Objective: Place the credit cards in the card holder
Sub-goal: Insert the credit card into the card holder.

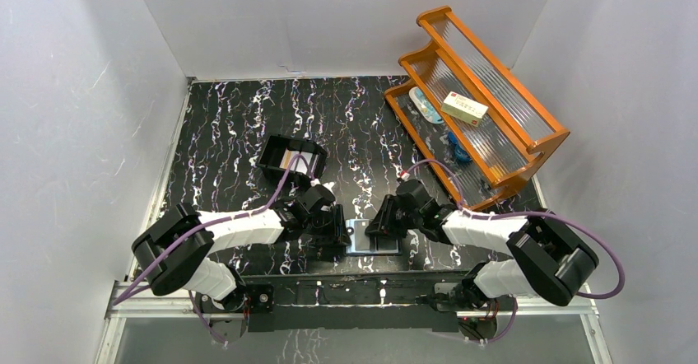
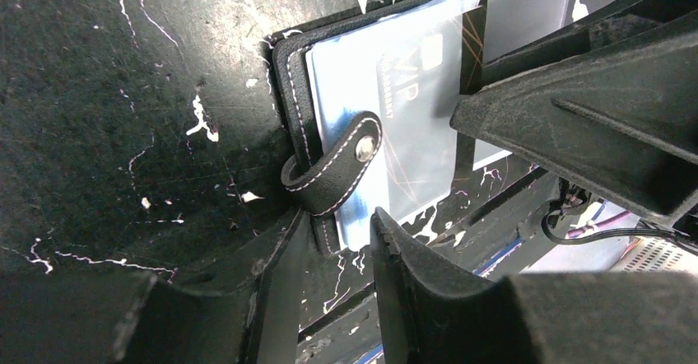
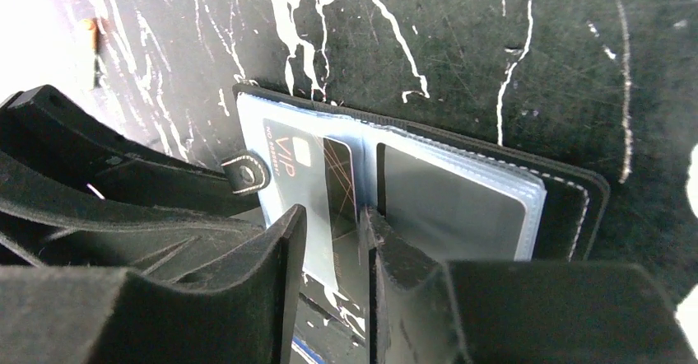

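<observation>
Near the front edge of the desk (image 1: 239, 125), the card holder (image 1: 374, 238) lies open and flat, its clear sleeves facing up. One sleeve holds a pale blue card marked VIP (image 2: 411, 109), and a dark strip runs along one side of this card. The sleeve on the other half of the card holder looks empty. The snap tab (image 2: 337, 166) curls over the stitched border beside the VIP card, its metal button facing up.

The left end effector (image 2: 337, 220) stands at the tab side of the card holder. One finger is outside the stitched border and the other is over the sleeve. Some space shows between the fingers, and I cannot tell if they pinch the border or only stand over it.

The right end effector (image 3: 331, 213) comes from the opposite side of the card holder. Its fingers are close together, at the fold between the two halves, with the dark strip of the VIP card in the narrow gap. It is not yet clenched on this edge.

Behind the card holder and to its left, well apart, sits a rigid black box (image 1: 290, 156) with something pale inside. Far behind the card holder on the right stands an orange wooden rack (image 1: 527, 146), and a cream carton (image 1: 463, 108) lies on it.
</observation>
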`<act>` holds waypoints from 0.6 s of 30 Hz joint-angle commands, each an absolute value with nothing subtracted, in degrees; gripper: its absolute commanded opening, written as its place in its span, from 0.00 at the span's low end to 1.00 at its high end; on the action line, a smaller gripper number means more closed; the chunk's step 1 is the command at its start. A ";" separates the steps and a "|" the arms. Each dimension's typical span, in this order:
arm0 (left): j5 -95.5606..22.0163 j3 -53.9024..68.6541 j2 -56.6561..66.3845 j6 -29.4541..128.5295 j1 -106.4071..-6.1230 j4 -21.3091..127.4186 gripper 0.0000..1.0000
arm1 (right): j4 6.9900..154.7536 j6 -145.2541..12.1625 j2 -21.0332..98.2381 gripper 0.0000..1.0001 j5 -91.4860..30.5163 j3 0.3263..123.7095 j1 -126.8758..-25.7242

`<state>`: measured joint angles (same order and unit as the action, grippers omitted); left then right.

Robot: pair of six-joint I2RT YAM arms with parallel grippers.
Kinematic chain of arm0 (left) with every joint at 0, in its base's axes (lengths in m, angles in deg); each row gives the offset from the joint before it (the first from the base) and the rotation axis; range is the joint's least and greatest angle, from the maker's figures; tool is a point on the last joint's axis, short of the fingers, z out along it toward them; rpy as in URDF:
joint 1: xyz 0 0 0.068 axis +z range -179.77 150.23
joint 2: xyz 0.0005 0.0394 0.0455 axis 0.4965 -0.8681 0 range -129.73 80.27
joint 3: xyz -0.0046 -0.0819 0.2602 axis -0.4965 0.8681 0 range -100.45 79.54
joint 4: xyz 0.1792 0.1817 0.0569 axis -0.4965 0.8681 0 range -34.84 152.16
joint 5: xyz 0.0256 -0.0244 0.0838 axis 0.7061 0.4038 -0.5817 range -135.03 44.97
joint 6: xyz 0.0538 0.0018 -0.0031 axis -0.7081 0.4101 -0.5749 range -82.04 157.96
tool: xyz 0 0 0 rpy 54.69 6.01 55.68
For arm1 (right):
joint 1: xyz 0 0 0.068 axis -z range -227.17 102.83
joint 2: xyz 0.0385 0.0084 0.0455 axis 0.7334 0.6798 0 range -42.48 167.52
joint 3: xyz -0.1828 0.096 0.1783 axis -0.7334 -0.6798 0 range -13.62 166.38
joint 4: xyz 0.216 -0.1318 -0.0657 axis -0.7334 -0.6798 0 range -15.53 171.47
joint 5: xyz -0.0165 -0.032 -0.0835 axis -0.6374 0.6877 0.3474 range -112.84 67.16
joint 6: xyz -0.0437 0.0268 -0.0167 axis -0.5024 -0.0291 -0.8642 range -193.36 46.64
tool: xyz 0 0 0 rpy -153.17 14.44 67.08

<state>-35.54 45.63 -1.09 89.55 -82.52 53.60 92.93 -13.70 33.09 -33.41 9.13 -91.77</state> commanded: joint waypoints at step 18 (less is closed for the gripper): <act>-35.34 46.72 -0.22 90.34 -83.24 50.86 0.33 | 75.52 -18.91 32.16 0.36 -26.14 19.90 -95.20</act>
